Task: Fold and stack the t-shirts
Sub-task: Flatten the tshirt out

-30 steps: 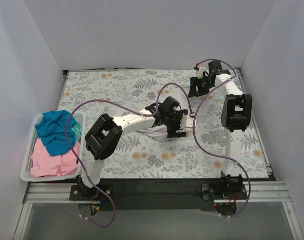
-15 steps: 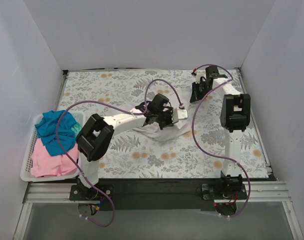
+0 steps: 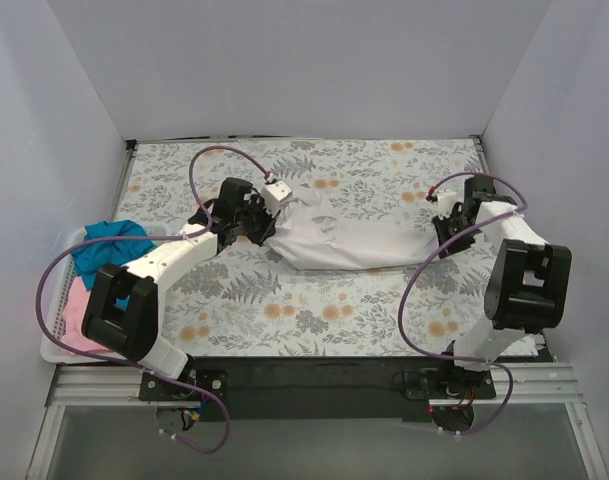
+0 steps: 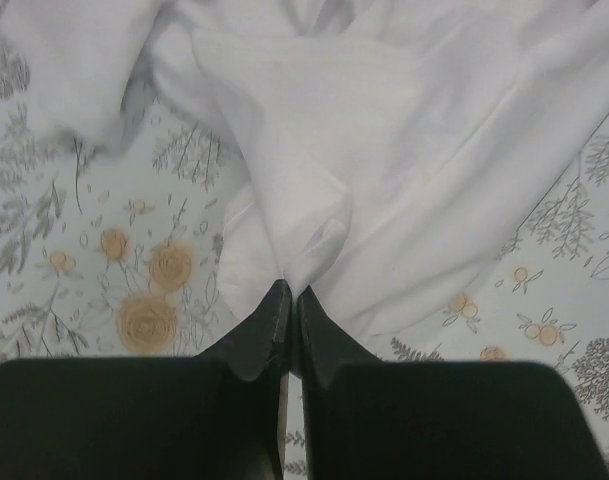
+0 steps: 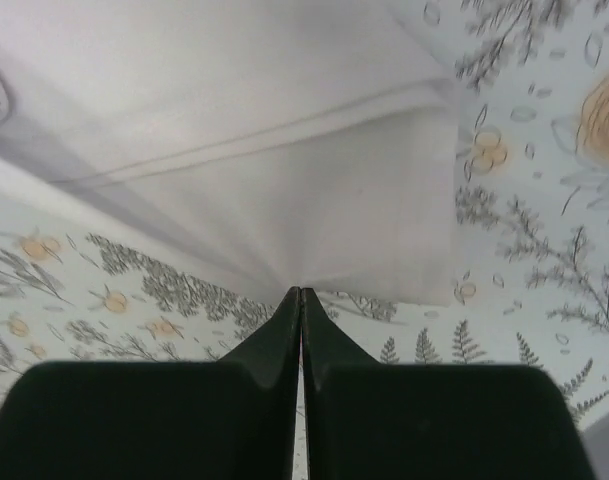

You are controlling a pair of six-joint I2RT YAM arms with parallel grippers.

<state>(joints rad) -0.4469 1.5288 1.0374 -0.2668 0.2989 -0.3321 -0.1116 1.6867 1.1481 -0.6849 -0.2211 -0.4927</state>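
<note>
A white t-shirt (image 3: 349, 240) hangs stretched out across the middle of the floral table cover, gathered at both ends. My left gripper (image 3: 264, 232) is shut on the shirt's left end; in the left wrist view its tips (image 4: 291, 292) pinch a bunched fold of the white cloth (image 4: 384, 150). My right gripper (image 3: 441, 240) is shut on the right end, and its tips (image 5: 301, 292) clamp the hemmed edge of the shirt (image 5: 284, 170). A teal-blue t-shirt (image 3: 109, 240) and a pink t-shirt (image 3: 76, 305) lie crumpled in the basket, partly hidden by my left arm.
The white slotted basket (image 3: 56, 350) stands at the table's left edge. Purple cables loop over both arms. Grey walls close in the back and both sides. The floral cover (image 3: 324, 310) lies bare in front of the shirt and behind it.
Both grippers have shut on the white t-shirt. The left arm swung left and the right arm swung right and nearer, pulling the bunched shirt out into a long band between them.
</note>
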